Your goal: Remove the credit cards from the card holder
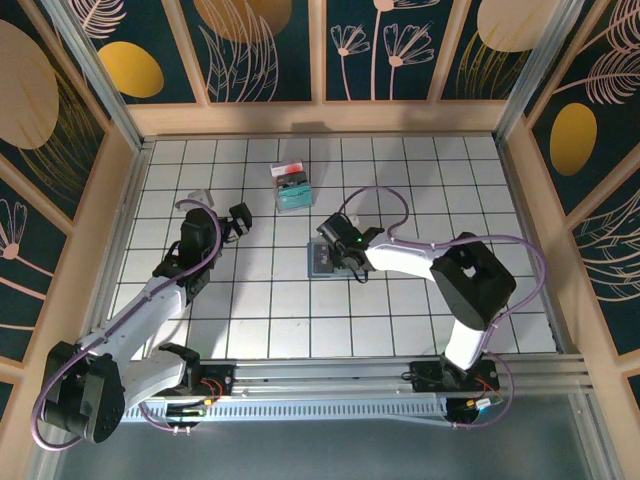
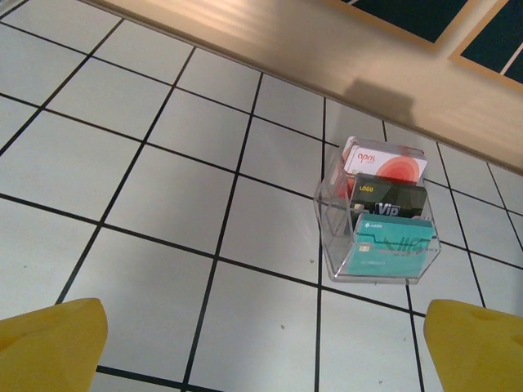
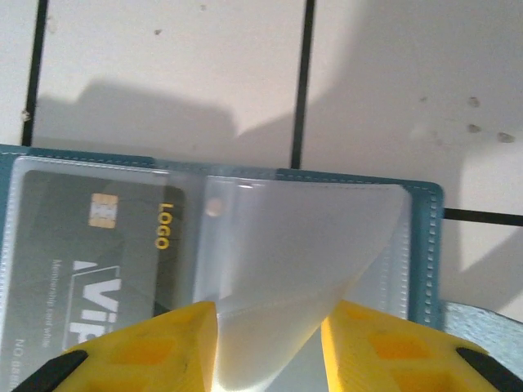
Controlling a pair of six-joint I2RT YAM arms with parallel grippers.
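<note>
Our right gripper is down on the card holder. It is open by just a narrow gap, and a clear leaf curls up into that gap. We cannot tell if the gripper presses on the leaf. Our left gripper is off to the left over bare tiles, spread wide and holding nothing.

The tiled table looks smooth. The card holder lies flat and open near the middle of it. We think the holder is soft and light, so it may slide or lift when we pull. The other gripper may need to press it down. The clear leaf is thin, bendy and slick. The dark card sits tucked in a pocket beside that leaf. It looks small, stiff and smooth. We think the best place to pinch it is a bare edge at the pocket mouth.
</note>
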